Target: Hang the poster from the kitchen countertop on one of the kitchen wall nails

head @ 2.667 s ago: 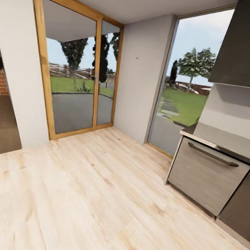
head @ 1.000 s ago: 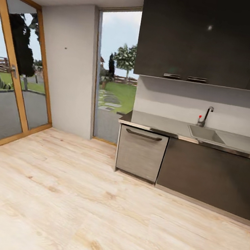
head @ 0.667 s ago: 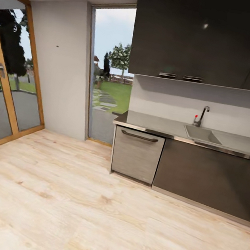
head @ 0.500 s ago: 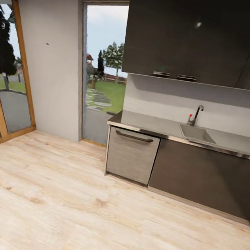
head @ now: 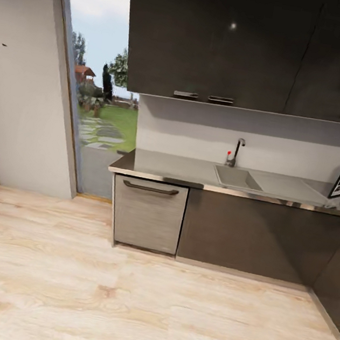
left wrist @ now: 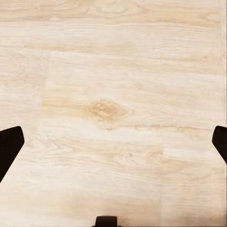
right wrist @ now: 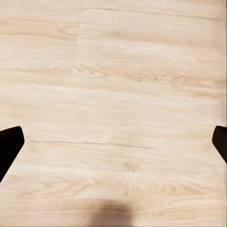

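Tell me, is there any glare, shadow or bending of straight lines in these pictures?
Head view: a small bright glint sits on the dark upper cabinets, a soft shadow band lies under them on the back wall, and the window frame leans, suggesting wide-angle distortion. Right wrist view: a blurry dark smudge of shadow falls on the wooden floor. Left wrist view: even, flat light on the boards.
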Motion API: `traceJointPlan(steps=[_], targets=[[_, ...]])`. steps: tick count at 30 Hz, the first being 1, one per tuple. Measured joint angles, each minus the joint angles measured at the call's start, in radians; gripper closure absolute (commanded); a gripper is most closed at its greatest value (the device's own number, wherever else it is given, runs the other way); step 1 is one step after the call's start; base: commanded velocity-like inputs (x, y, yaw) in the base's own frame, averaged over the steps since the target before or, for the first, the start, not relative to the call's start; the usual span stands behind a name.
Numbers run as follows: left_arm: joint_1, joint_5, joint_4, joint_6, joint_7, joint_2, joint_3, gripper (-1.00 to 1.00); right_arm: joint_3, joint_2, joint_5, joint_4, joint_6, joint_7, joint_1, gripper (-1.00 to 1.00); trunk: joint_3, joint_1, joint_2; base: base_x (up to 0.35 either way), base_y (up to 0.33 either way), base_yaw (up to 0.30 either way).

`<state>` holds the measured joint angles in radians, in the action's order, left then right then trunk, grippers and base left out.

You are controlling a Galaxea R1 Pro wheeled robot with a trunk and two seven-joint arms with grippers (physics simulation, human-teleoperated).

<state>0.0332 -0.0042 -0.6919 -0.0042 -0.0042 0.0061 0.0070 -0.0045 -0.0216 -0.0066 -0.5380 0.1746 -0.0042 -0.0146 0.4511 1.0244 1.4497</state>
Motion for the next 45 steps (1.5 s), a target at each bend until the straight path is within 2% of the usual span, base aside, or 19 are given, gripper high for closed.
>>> traceJointPlan(steps=[22,45], targets=[[0.0,0.0,-0.001,0.0,0.0,0.0,0.0,-1.0,0.0,0.0,0.001,0.0,0.0,0.0,0.0,-1.0,0.0,0.0,0.0,0.307,-0.181,-0.29],[0.0,0.0,-0.002,0.0,0.0,0.0,0.003,-1.0,0.0,0.0,0.005,0.0,0.0,0.0,0.0,-1.0,0.0,0.0,0.0,0.297,-0.191,-0.014]])
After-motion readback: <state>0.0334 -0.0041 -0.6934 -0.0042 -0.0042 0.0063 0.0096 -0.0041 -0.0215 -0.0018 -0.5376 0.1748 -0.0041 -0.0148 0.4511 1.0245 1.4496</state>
